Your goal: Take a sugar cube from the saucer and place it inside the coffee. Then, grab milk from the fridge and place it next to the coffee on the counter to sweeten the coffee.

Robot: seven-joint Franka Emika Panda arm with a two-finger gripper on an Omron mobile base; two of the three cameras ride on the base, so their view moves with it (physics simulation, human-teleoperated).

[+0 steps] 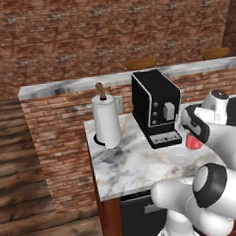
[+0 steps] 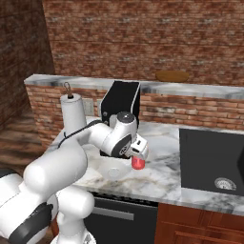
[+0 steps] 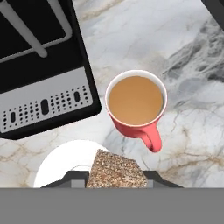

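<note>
Sugar cube (image 3: 116, 169) — speckled tan-brown, clamped between the gripper (image 3: 116, 177) fingers at bottom centre of the hand view. Coffee (image 3: 136, 101) at frame centre: red mug, handle toward lower right, light brown liquid inside. Saucer (image 3: 57, 162) — white, round, at lower left, just beside the mug. Counter (image 3: 131, 43): white-and-grey veined marble. Black coffee machine (image 1: 155, 106) and paper towel roll (image 1: 106, 121) at centre of the left base view; brick wall (image 1: 103, 31) behind.

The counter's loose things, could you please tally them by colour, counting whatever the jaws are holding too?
White: 2, the saucer and the paper towel roll
Red: 1, the coffee
Black: 1, the coffee machine
Tan-brown: 1, the sugar cube, held in the jaws
Total: 5
</note>
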